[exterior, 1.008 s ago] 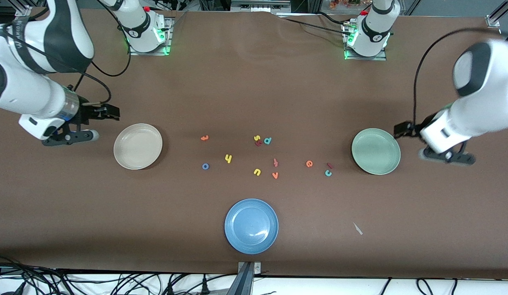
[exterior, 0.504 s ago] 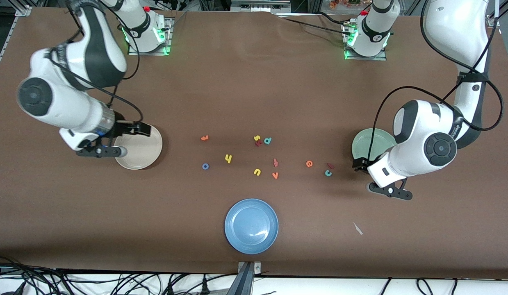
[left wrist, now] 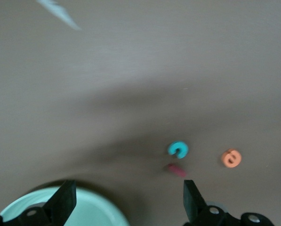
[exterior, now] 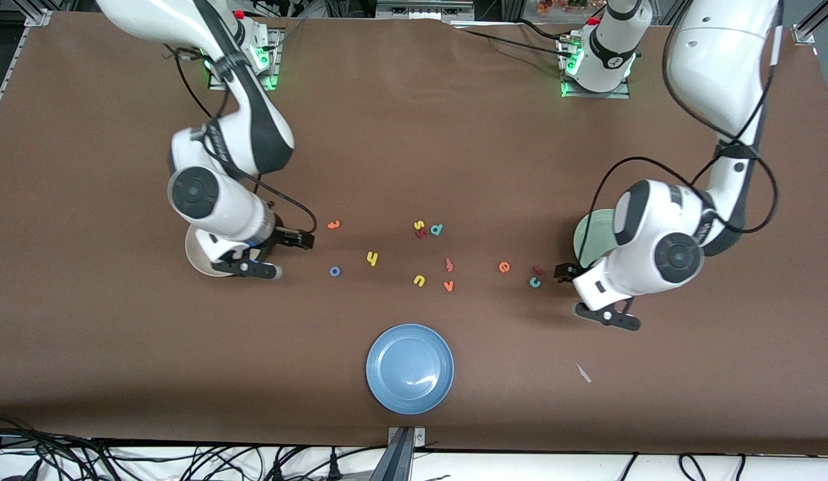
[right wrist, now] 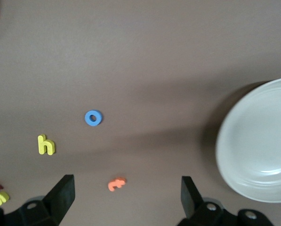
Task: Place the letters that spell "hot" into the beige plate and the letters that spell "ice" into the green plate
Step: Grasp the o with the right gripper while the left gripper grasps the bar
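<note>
Beside the beige plate [exterior: 198, 257] at the right arm's end of the table, hovering: right gripper [exterior: 292, 238], fingers [right wrist: 61, 190] spread wide, grasping nothing. Lying on the cloth nearby: orange t [exterior: 333, 225], yellow h [exterior: 372, 258], blue o [exterior: 335, 271], all outside the plate. Hanging just beside the green plate [exterior: 585, 242], toward the table's middle: left gripper [exterior: 565, 271], fingers [left wrist: 64, 199] likewise released and empty. Sitting close by it on the table: teal c [exterior: 535, 282], dark red i [exterior: 538, 270], orange e [exterior: 504, 267]. Resting nearest the front camera: blue plate [exterior: 409, 368].
</note>
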Action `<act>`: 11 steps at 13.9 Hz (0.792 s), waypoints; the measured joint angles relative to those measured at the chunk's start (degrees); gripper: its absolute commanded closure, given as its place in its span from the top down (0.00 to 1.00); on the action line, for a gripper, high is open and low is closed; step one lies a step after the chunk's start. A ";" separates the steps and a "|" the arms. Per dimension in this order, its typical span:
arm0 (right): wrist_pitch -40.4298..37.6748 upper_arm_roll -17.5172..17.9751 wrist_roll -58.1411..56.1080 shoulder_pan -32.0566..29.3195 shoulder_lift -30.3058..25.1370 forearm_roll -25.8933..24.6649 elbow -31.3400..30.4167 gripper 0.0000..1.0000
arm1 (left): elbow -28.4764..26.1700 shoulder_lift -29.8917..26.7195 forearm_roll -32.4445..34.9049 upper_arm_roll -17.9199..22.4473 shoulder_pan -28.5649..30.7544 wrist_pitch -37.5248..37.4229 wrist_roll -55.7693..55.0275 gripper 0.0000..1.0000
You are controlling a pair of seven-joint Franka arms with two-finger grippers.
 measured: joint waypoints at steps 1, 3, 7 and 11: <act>0.89 0.00 1.27 1.11 2.13 -0.01 1.63 1.00 | -0.25 0.80 0.00 -0.04 -1.22 0.82 0.92 0.96; 3.57 -0.02 3.23 2.72 6.27 -0.03 4.93 1.00 | -1.37 1.72 0.00 -0.05 -2.72 1.63 4.11 0.96; 10.37 -0.09 3.62 3.30 13.13 -2.45 7.63 1.00 | -6.17 1.83 0.00 -0.06 -3.33 6.27 8.46 0.90; 11.63 -0.09 3.56 3.60 15.43 -3.58 8.19 0.95 | -9.56 1.84 0.00 -0.30 -4.29 9.24 8.76 0.79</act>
